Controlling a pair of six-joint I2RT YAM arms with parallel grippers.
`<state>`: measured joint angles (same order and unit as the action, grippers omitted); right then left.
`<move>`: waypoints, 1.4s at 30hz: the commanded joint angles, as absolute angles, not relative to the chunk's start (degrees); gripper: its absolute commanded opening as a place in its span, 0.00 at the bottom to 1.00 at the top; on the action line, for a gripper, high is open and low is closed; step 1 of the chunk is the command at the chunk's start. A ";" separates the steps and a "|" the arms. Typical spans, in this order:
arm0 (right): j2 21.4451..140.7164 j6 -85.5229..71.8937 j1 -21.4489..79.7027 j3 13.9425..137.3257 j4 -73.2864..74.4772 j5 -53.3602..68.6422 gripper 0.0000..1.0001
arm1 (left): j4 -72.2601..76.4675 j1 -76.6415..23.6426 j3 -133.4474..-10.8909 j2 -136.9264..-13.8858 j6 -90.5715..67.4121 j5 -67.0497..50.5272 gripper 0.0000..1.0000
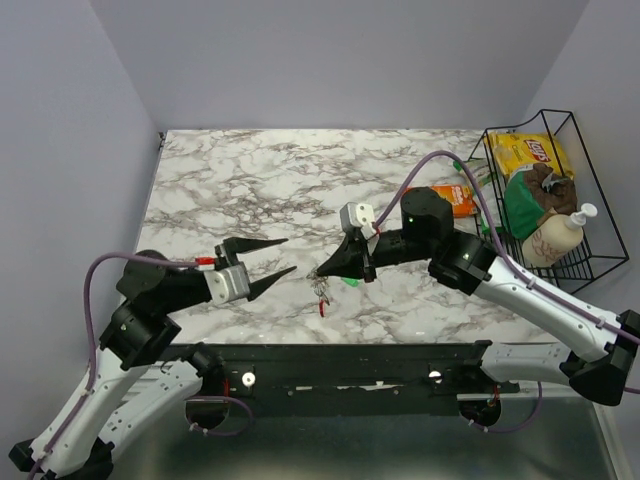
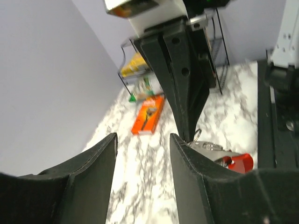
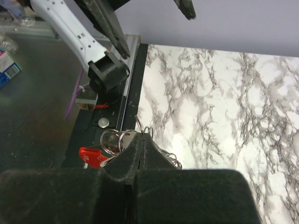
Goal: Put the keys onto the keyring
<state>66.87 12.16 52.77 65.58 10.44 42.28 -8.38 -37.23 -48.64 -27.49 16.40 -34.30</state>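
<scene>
My right gripper (image 1: 320, 272) is shut on the keyring and holds it high above the marble table (image 1: 250, 190). In the right wrist view the shut fingertips (image 3: 142, 138) pinch thin metal rings (image 3: 112, 140), and a red-headed key (image 3: 91, 156) hangs from them. The red key (image 1: 322, 305) dangles below the gripper in the top view, and a green key head (image 1: 352, 283) lies beside it. My left gripper (image 1: 288, 255) is open and empty, just left of the right gripper's tip. In the left wrist view (image 2: 142, 137) the red key (image 2: 240, 162) shows past the right finger.
An orange flat packet (image 1: 462, 200) lies behind the right arm and shows in the left wrist view (image 2: 148, 114). A black wire basket (image 1: 590, 190) with a chip bag and a soap bottle stands at the far right. A black rail (image 1: 350, 365) runs along the near edge.
</scene>
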 commanded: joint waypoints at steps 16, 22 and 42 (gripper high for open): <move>66.27 21.36 52.82 72.25 27.69 48.43 0.01 | -36.84 -37.44 -62.58 -44.82 37.62 -49.21 0.40; 66.18 21.09 52.74 71.90 27.42 47.81 0.01 | -33.93 -37.35 -62.40 -47.19 36.56 -51.85 0.39; 64.95 20.04 52.82 70.05 24.79 43.77 0.01 | -32.43 -37.62 -61.96 -50.10 33.93 -60.12 0.38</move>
<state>66.57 20.60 52.77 70.41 26.65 45.50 -31.97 -37.26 -62.54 -50.52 34.63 -56.55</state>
